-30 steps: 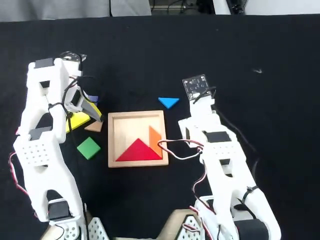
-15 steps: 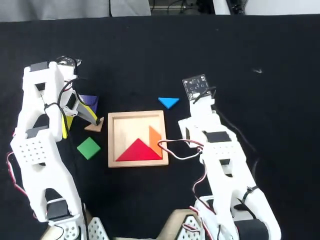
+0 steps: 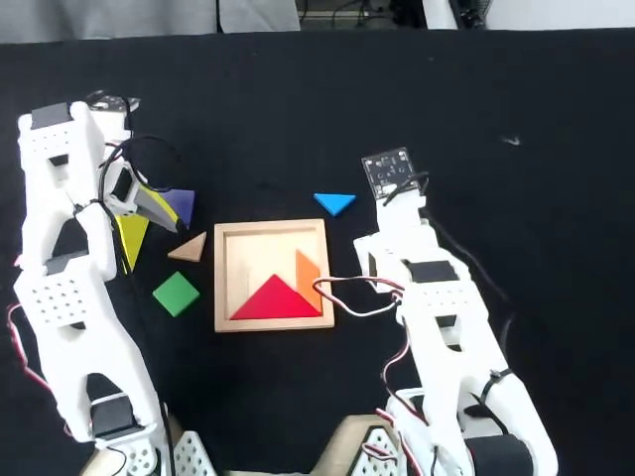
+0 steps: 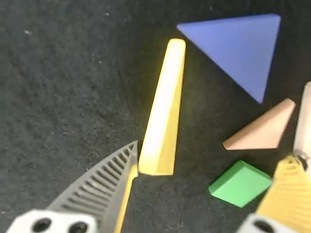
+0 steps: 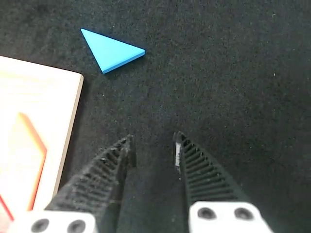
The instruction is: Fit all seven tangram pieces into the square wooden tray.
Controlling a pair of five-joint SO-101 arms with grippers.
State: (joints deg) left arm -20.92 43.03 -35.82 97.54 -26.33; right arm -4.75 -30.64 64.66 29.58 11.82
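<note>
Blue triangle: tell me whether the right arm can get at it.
Probably yes: the blue triangle lies flat on its own ahead of the right gripper, whose jaws stand open, with nothing between them.

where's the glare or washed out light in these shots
Right wrist view: the wooden tray is washed nearly white, its orange piece faded. Left wrist view: the yellow piece glares pale along one face. High view: even light, the black cloth matte.

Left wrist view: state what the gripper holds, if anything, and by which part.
Nothing is held. The left gripper is open, its jaws wide apart. The yellow piece lies beside one fingertip, not clamped between the two.
</note>
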